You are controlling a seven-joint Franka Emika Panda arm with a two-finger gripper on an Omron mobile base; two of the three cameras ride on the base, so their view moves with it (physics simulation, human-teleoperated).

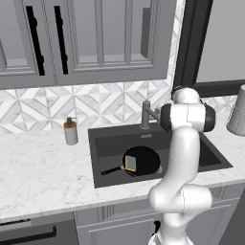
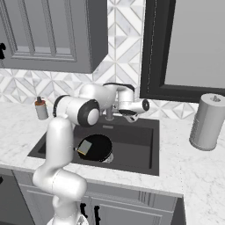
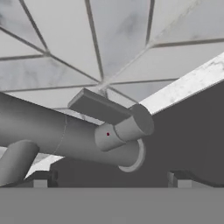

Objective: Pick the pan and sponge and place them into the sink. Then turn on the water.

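A grey soap dispenser (image 1: 71, 132) stands on veined marble left of the dark, rectangular sink (image 1: 107, 136). Inside lies the round black pan (image 1: 143, 160), its thin handle pointing left, the sponge (image 1: 130, 163) on it. My gripper (image 3: 111, 178), jaws spread wide and empty, faces the cylindrical metal faucet (image 3: 65, 135).

no readable text, no labels, no brands, no numbers
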